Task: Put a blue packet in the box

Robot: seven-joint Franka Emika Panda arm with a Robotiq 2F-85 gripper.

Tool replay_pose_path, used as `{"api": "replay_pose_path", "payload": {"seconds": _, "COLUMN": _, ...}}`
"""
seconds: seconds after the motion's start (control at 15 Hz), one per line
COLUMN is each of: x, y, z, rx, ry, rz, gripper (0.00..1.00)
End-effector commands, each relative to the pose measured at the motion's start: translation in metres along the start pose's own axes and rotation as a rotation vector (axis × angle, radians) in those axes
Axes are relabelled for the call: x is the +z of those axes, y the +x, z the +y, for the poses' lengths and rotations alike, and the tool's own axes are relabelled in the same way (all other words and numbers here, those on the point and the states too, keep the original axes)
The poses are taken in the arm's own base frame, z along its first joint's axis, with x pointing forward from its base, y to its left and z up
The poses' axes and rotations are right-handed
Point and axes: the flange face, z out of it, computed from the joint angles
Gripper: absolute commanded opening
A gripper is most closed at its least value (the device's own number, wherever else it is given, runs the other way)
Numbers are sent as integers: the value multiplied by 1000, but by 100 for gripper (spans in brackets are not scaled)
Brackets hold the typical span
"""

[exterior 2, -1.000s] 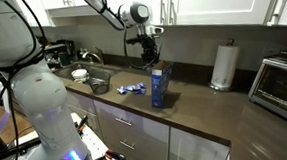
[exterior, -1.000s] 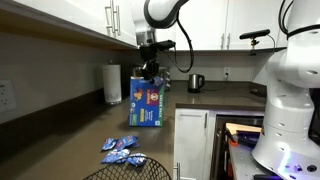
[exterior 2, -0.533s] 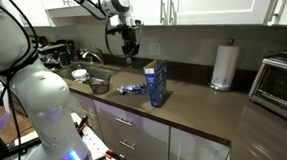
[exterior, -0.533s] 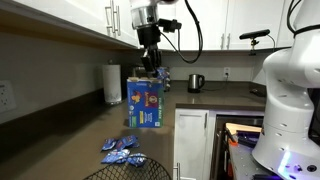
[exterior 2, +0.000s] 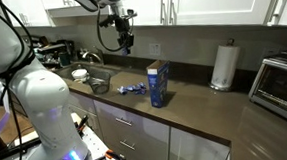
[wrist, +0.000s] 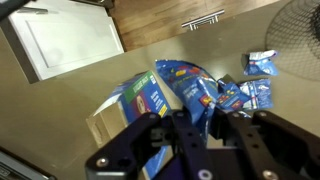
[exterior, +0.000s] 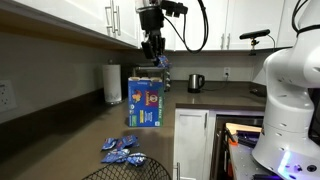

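Observation:
My gripper (exterior: 153, 55) hangs high above the counter, up and to one side of the box (exterior: 146, 101), a tall blue carton with red and yellow print. It is shut on a blue packet (exterior: 161, 64) that dangles from the fingers. In the other exterior view the gripper (exterior 2: 122, 43) is over the counter between the sink and the box (exterior 2: 158, 86). In the wrist view the jaws (wrist: 203, 125) pinch the blue packet (wrist: 190, 85), with the box (wrist: 135, 105) below. Several more blue packets (exterior: 122, 152) lie loose on the counter (exterior 2: 133, 89).
A paper towel roll (exterior: 112, 84) stands by the wall behind the box. A kettle (exterior: 196, 82) is at the back. A sink with bowls (exterior 2: 94, 81) and a silver toaster oven (exterior 2: 282, 82) flank the counter. Wall cabinets (exterior 2: 209, 6) hang close above.
The gripper has risen from just over the box's top and moved sideways away from it, towards the sink side, carrying the blue packet.

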Motion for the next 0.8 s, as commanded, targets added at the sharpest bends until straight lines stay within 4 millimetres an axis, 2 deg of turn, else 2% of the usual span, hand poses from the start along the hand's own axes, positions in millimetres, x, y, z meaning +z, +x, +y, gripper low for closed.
{"api": "replay_pose_path", "payload": {"seconds": 0.0, "x": -2, "y": 35, "z": 18, "rx": 39, "ry": 4, "rz": -13, "gripper": 4}}
{"api": "replay_pose_path", "payload": {"seconds": 0.33, "x": 2, "y": 57, "z": 27, "rx": 72, "ry": 11, "rz": -20, "gripper": 4}}
{"api": "replay_pose_path", "payload": {"seconds": 0.73, "x": 6, "y": 59, "z": 23, "rx": 71, "ry": 18, "rz": -30, "gripper": 4}}
